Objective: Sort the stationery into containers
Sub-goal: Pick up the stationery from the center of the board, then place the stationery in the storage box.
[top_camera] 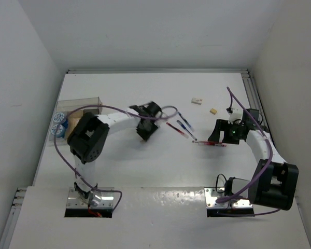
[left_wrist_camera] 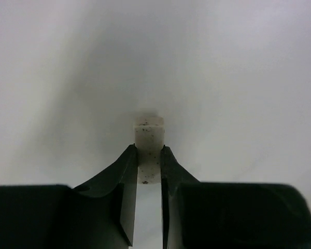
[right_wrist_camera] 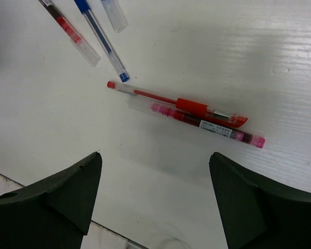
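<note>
Left wrist cam: left gripper pinches small white eraser block. Right gripper spread wide, w/ thin red pen near.

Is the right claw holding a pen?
No, the right claw is wide open, and the red pen and pink pen lie loose on the table beyond it.

At the table's left edge, a box, two rolls inside it. Right of centre, three pens; nearer, two pens side by side; behind, two eraser blocks. In the left gripper, a third eraser block.
</note>
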{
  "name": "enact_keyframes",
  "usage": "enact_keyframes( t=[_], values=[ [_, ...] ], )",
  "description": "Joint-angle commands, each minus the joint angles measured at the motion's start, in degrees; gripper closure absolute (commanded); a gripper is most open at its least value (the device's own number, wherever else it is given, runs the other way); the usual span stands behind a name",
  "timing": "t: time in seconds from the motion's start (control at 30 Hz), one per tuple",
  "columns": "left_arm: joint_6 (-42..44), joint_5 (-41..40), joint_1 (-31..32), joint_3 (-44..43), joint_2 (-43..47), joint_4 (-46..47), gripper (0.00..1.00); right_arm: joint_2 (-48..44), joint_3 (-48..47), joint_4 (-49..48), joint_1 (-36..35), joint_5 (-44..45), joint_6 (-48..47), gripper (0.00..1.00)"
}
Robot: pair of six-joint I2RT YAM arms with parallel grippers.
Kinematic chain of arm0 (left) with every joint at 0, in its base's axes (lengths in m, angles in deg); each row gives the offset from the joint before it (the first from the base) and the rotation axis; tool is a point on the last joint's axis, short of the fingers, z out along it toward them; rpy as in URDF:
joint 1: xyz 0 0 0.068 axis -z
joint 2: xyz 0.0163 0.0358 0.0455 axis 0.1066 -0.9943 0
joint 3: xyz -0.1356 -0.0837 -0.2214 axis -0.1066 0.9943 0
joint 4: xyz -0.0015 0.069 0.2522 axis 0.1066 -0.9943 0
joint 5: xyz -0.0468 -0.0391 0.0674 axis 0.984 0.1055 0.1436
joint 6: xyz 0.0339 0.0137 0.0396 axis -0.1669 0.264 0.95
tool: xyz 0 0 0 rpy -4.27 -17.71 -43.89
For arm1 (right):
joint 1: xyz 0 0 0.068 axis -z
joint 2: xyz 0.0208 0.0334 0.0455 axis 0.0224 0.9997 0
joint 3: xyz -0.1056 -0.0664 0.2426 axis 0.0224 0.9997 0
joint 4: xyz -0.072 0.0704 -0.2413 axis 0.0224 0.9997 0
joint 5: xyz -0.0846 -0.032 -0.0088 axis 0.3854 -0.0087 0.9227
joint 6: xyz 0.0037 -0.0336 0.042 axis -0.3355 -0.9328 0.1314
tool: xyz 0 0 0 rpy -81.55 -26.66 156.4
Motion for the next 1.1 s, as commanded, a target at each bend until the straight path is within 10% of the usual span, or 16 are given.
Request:
enact_keyframes(
  t=[0.0, 0.47, 0.83, 1.07],
  values=[
    [4.4, -8.8, -13.6, -2.3, 8.5, -3.9, 1.0, -0.4, -2.4, -0.4, 0.0, -1.1, -1.1, 0.18],
    [18.7, 8.6, -57.8, -5.7, 19.8, -17.0, 0.97, 3.2, -4.2, -3.1, -11.6, 7.9, -1.8, 0.18],
    [23.8, 9.9, -67.9, -2.0, 14.7, -15.9, 0.91, 5.5, -3.6, -4.6, -13.0, 9.1, -2.1, 0.18],
    [23.8, 11.3, -67.7, -0.2, 13.2, -14.2, 0.57, 5.7, -4.2, -3.6, -13.0, 9.4, -4.8, 0.18]
  ],
)
